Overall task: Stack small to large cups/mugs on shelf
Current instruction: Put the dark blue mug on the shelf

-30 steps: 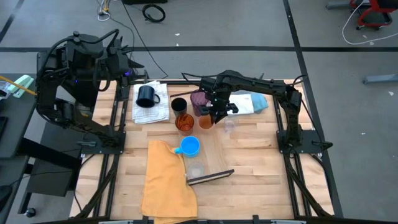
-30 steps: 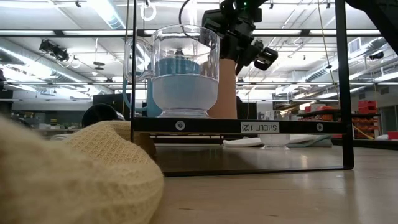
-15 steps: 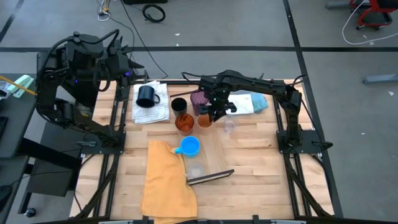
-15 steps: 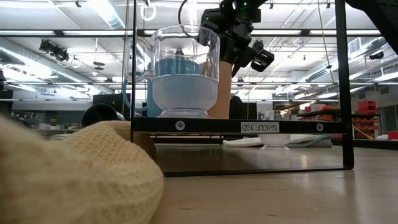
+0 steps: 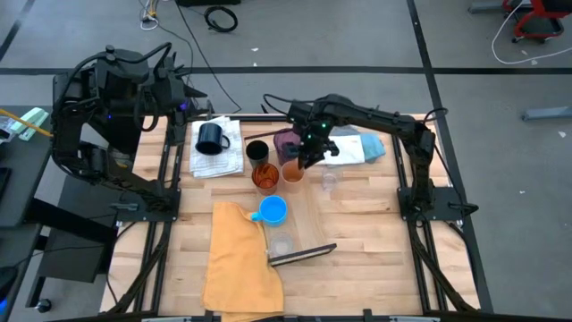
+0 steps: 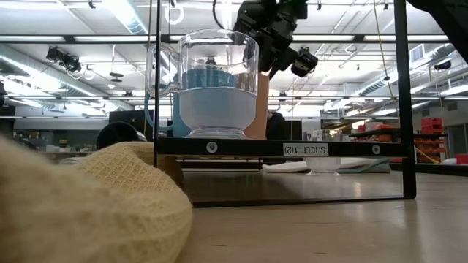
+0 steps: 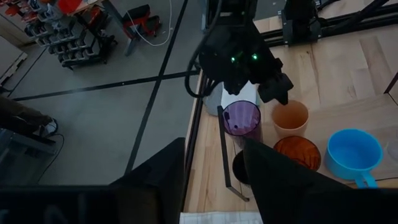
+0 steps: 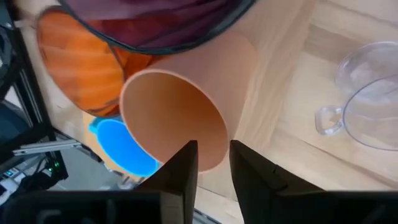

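From above, the right gripper [image 5: 308, 152] hovers over the smooth peach plastic cup [image 5: 293, 171], which stands upright on the long pale wooden shelf [image 5: 308, 210] at 6 o'clock of the translucent purple tumbler [image 5: 287, 143]. Only the right wrist view shows its fingers [image 8: 184, 167] parted, straddling the peach rim (nothing gripped). The left gripper [image 7: 211, 180], likewise parted, waits off the slatted wooden table's [image 5: 375, 250] 10 o'clock corner.

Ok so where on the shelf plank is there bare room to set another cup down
Bare plank lies between the bright blue mug and the small clear plastic cup. The far end is crowded: peach cup, translucent orange tumbler, purple tumbler and black cup cluster under the right gripper.
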Robot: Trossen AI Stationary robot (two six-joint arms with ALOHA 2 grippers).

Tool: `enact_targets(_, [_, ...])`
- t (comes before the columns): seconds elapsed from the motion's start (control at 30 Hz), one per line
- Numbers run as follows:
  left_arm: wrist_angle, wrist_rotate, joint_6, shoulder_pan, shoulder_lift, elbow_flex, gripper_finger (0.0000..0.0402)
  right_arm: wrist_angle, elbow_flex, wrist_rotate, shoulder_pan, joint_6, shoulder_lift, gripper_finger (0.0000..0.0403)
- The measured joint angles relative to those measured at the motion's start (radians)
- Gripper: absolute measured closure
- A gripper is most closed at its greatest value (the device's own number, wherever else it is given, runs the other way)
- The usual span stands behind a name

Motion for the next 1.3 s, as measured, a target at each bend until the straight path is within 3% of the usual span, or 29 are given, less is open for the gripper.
enact_targets(0.37, [-0.015,0.000,-0.005,0.000,0.000,0.000,0.0223,-0.191,0.105,0.008,-0.012,-0.120,-0.001,0.0303])
enact_targets(0.6, [-0.031,0.050,-0.026,0.000,0.000,0.000,0.0218,-0.256,0.199,0.112,0.074,-0.283,-0.046,0.0306])
enact_targets(0.77, [-0.027,0.129,-0.026,0.000,0.000,0.000,0.0213,-0.254,0.217,0.365,0.208,-0.246,-0.180,0.0314])
enact_targets(1.07, [0.097,0.328,-0.033,-0.002,0.007,0.000,0.0217,-0.240,0.190,0.934,0.597,0.016,-0.423,0.0325])
enact_targets(1.2, [0.136,0.328,-0.046,-0.003,0.013,0.000,0.0214,-0.241,0.190,1.072,0.721,0.025,-0.473,0.0325])
enact_targets(1.3, [0.127,0.316,-0.065,-0.003,0.024,0.000,0.0215,-0.242,0.189,1.087,0.776,-0.022,-0.496,0.0326])
